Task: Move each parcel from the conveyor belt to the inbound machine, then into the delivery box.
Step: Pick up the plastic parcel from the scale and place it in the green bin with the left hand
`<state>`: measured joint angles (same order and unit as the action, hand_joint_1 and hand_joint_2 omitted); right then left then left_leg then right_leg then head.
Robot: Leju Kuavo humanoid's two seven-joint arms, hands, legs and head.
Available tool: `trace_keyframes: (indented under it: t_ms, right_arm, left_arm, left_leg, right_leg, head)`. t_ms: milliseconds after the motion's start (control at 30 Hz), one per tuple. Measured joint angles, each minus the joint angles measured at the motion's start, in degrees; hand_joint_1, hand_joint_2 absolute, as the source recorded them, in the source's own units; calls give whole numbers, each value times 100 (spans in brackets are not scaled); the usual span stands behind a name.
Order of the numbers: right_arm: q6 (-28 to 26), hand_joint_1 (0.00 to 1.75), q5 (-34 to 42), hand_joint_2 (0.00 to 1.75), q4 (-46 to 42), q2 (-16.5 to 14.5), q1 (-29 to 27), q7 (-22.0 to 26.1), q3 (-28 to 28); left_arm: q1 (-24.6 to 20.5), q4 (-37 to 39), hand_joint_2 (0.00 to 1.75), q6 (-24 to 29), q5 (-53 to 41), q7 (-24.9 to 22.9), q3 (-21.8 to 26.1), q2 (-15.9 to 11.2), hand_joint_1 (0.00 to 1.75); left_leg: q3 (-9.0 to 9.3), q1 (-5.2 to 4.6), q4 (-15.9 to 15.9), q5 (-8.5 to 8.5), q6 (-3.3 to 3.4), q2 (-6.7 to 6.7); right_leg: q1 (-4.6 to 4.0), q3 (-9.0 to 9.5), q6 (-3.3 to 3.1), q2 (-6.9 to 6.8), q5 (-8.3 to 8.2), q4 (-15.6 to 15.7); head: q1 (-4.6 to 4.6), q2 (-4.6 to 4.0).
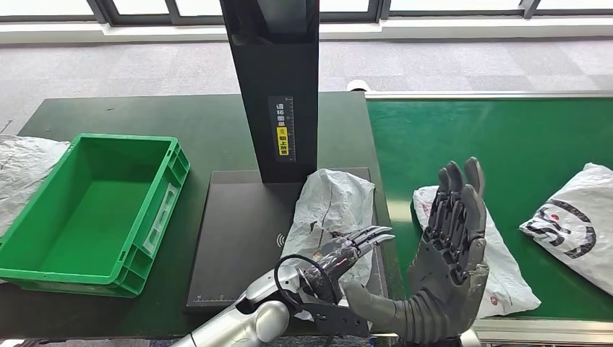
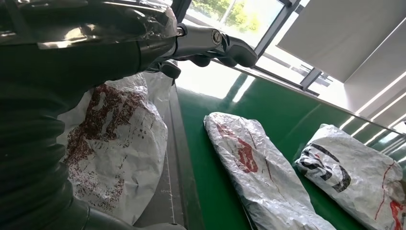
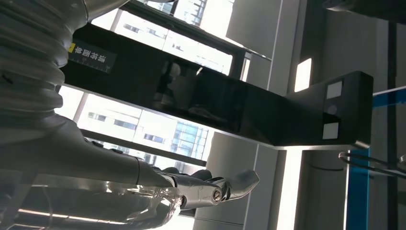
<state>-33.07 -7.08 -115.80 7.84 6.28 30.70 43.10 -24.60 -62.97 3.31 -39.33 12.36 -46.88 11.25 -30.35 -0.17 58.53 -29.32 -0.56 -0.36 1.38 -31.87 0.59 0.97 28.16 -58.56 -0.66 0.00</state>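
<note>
A white crumpled parcel lies on the right side of the black inbound machine's plate; the left wrist view shows its red print. My left hand reaches over the near end of this parcel with fingers stretched out flat and gripping nothing. My right hand is raised over the left edge of the green conveyor belt, fingers spread and pointing up, empty. Two more white parcels lie on the belt: one partly behind my right hand, one at the right edge.
An empty green delivery box stands left of the machine on the dark table. The machine's black column rises behind the plate. A crumpled white bag lies at the far left edge.
</note>
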Motion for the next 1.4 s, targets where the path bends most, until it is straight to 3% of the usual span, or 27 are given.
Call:
trace_keyframes:
  t_ms: [167, 467, 767, 1067, 1267, 1400]
  right_arm:
    - [15, 0, 75, 175, 10, 50, 50, 2, 34]
    - [127, 0, 258, 175, 116, 70, 143, 16, 157]
    - [385, 0, 254, 175, 201, 68, 210, -74, 195]
    - [674, 0, 220, 175, 277, 37, 209, -102, 195]
    - [1026, 0, 210, 175, 378, -58, 206, -90, 195]
    - [1165, 0, 180, 175, 472, -134, 206, -89, 195]
  left_arm:
    - [-76, 149, 175, 60, 59, -74, -7, 19, 0]
    - [-463, 470, 175, 797, -153, -492, -9, 23, 0]
    - [-848, 1060, 175, 818, -548, -845, 48, 66, 0]
    - [-1013, 1686, 175, 52, -456, -877, 129, 108, 0]
    - [-1135, 2100, 175, -910, -388, -875, 144, 138, 0]
    - [-1221, 2380, 175, -1152, -388, -799, 144, 149, 0]
  left_leg:
    - [-2, 0, 0, 0, 0, 0]
    - [-4, 0, 0, 6, 0, -3]
    - [-6, 0, 0, 7, 2, -5]
    - [-7, 0, 0, 7, 2, -7]
    - [-7, 0, 0, 7, 2, -6]
    - [-6, 0, 0, 8, 2, -6]
  right_leg:
    - [0, -1, 0, 0, 0, 0]
    - [0, 0, 0, 0, -5, -1]
    - [0, -1, 0, -1, -5, -1]
    - [0, -2, 0, -1, -5, -1]
    - [0, -1, 0, -1, -5, -1]
    - [0, -1, 0, -2, -5, -1]
  head:
    - [0, 0]
    - [0, 0]
    - [0, 0]
    - [0, 0]
    - [0, 0]
    - [0, 0]
